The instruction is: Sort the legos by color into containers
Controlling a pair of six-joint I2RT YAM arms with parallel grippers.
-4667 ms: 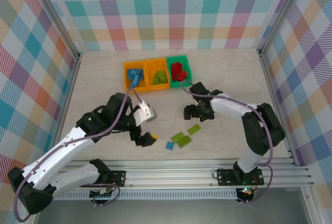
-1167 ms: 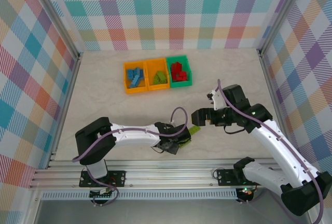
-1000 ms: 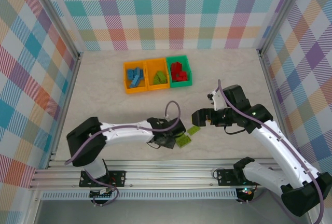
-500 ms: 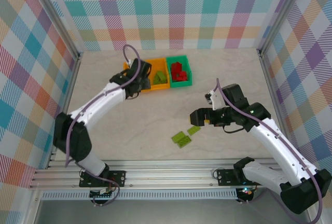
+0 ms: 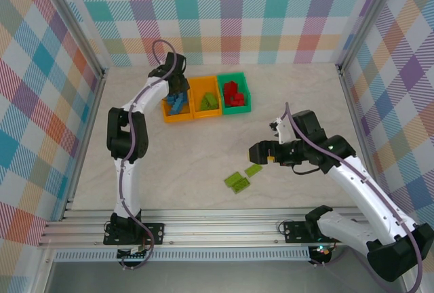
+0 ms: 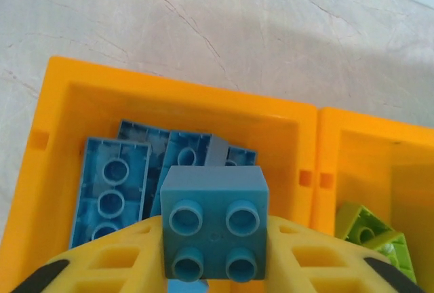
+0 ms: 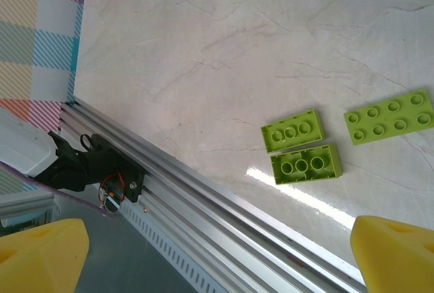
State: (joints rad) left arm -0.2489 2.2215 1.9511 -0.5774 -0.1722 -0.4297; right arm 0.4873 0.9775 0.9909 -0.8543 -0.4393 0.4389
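While the left gripper (image 6: 214, 256) pinches a blue lego (image 6: 213, 220) between its yellow fingers, it hangs just above the left orange container (image 5: 178, 119), which is at the left end of the row of three. This lego is a small square brick of a dull blue colour, with four round studs on the face toward the wrist camera. Under it, inside the same container, lie more blue legos (image 6: 110, 194), flat ones with the hollow side turned up. The middle orange container (image 5: 207, 115) holds lime green legos (image 5: 207, 102), and the green container (image 5: 237, 110) holds red legos (image 5: 232, 93). On the table (image 5: 169, 164), near its front edge, lie two thicker lime bricks (image 7: 292, 130) very close together and one flat lime plate (image 7: 390, 116) with eight studs just beside them. The right gripper (image 5: 256, 152) hovers near these three, its fingers spread wide apart with nothing between them
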